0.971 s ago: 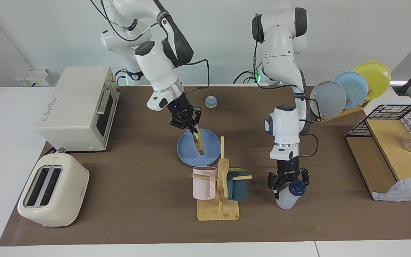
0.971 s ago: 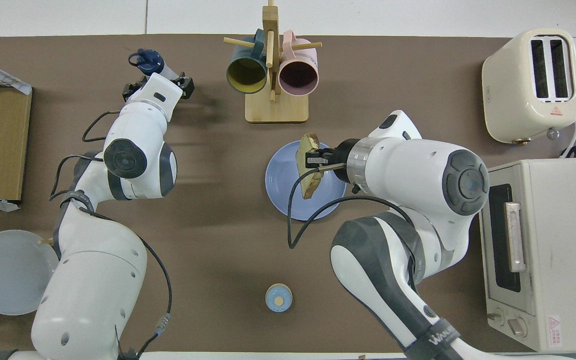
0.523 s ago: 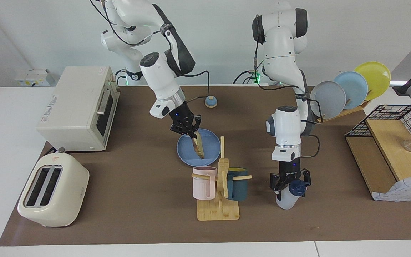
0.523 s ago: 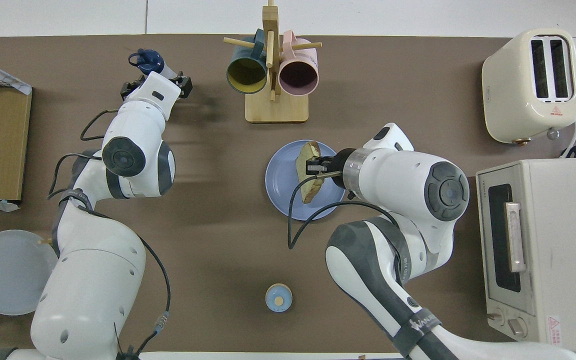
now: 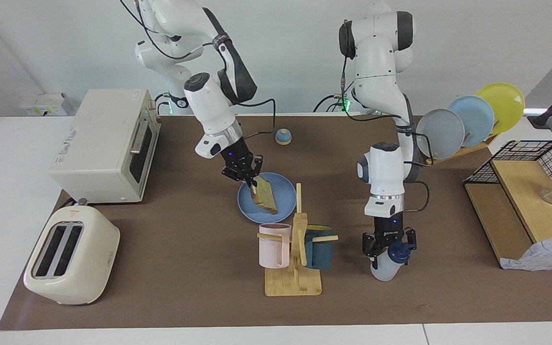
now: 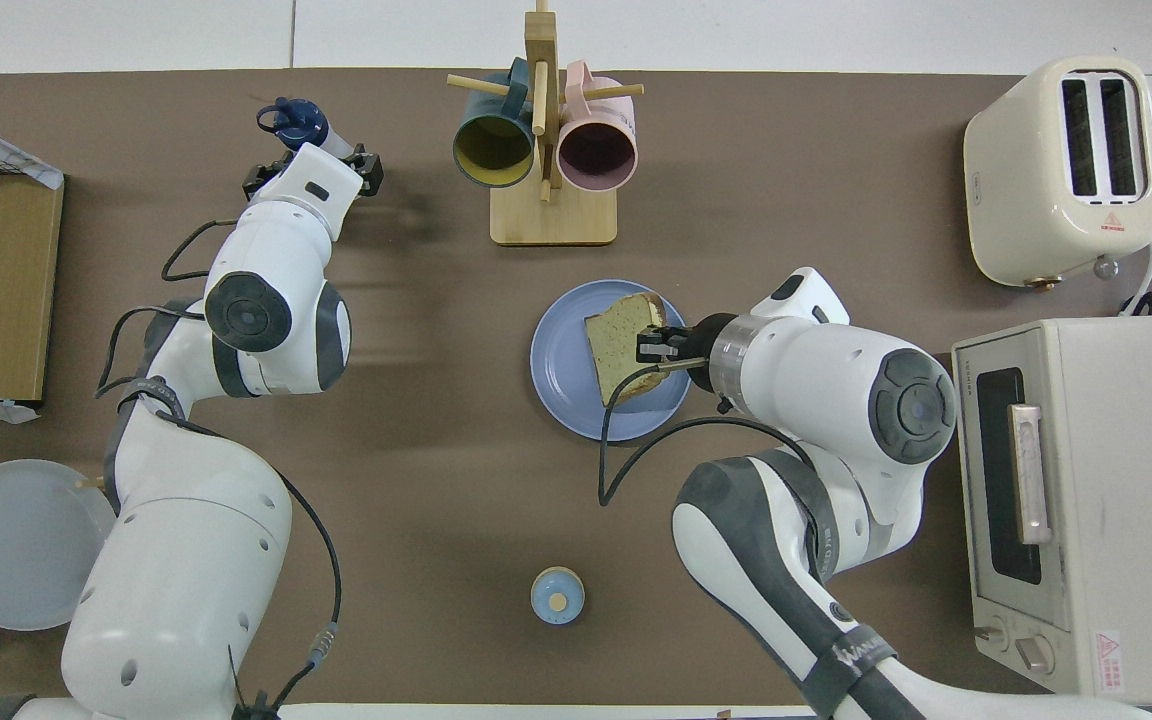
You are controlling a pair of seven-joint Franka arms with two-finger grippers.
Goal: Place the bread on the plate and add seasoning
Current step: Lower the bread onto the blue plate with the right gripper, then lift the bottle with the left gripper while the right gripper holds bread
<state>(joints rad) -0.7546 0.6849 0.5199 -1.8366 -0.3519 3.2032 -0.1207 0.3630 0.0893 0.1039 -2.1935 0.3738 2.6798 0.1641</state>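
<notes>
Two grippers: we take them one at a time, working outward from each.
Right gripper (image 5: 248, 178): low over the plate's edge toward the right arm's end, fingertips at the upper edge of the bread; we cannot tell whether they pinch it or have let go.
Bread (image 5: 265, 196): we see it leaning, its lower edge resting on the plate, its upper edge up by the right gripper's fingertips; the broad face shows well from overhead.
Plate (image 5: 283, 184): flat on the mat at mid-table, nearer to the robots than the mug rack.
Left gripper (image 5: 387, 245): down around the neck of the seasoning, a finger on either side of it; we cannot tell whether the fingers press on it.
Seasoning (image 5: 385, 269): upright on the mat toward the left arm's end, beside the mug rack, its navy cap showing next to the fingers.
Mug rack (image 5: 293, 278): wooden stand with a pink mug (image 5: 274, 245) and a teal mug (image 5: 319, 247) hung on its pegs.
Bell (image 5: 283, 136): on the mat, nearer to the robots than the plate.
Toaster (image 5: 71, 255) and oven (image 5: 103, 143): at the right arm's end, well apart from the plate.
Upright plates (image 5: 470, 117): in a rack at the left arm's end.
</notes>
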